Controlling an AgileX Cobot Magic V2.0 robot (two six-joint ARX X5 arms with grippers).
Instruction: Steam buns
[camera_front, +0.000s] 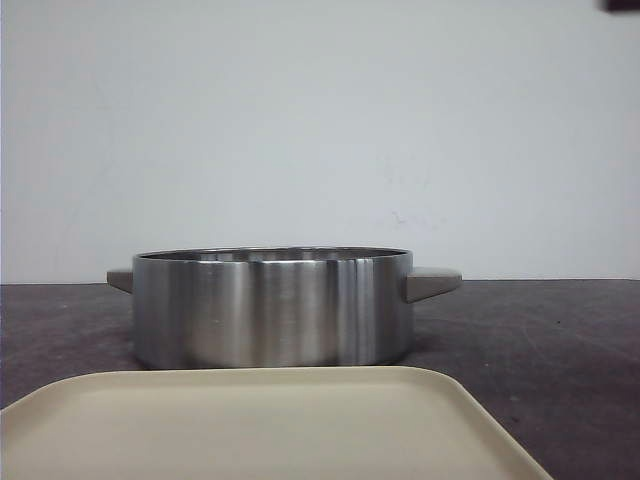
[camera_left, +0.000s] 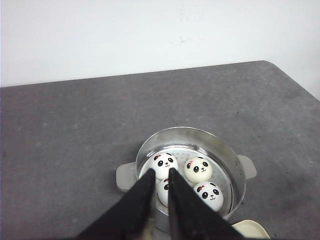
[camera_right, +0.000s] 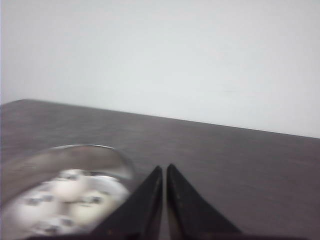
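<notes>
Four white panda-face buns lie inside a steel steamer pot (camera_left: 220, 145): one (camera_left: 162, 162), one (camera_left: 198, 169), one (camera_left: 210, 195), and one (camera_left: 164, 192) partly hidden behind my fingers. In the front view the pot (camera_front: 270, 310) stands mid-table and its wall hides the buns. My left gripper (camera_left: 161, 171) hangs above the pot's near side, empty, its jaws nearly together with a narrow gap. My right gripper (camera_right: 164, 167) is shut and empty beside the pot (camera_right: 90, 155), where blurred buns (camera_right: 70, 192) show. Only a dark bit of a gripper shows in the front view, at the top right corner.
A beige tray (camera_front: 260, 425) with nothing on it lies in front of the pot, close to the robot; its corner shows in the left wrist view (camera_left: 252, 230). The pot has two side handles (camera_front: 432, 283). The dark grey table (camera_front: 540, 340) ends at a white wall.
</notes>
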